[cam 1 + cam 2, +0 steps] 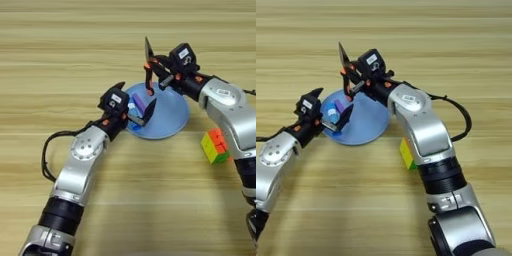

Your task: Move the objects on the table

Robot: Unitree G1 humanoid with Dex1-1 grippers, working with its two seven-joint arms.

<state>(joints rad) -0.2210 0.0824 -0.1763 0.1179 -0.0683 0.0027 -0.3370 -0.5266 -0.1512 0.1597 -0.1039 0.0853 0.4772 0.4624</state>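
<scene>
The round light-blue plate [172, 117] lies at frame centre on the table [60, 60]. On its left part rest the purple bar [139, 103] and the glue-stick tube [332, 113]. The left gripper [135, 102] is spread open above them. The right gripper [149, 65], above the plate's upper edge, grips the orange-handled pliers [149, 80]. The puzzle cube [215, 145] sits right of the plate.

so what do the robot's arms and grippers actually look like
Both arms have silver-grey shells with black joint bands and a black cable looping beside each. The left gripper and right gripper are black blocks with two thin black fingers, orange accents at the wrist, and a white label on top.
</scene>
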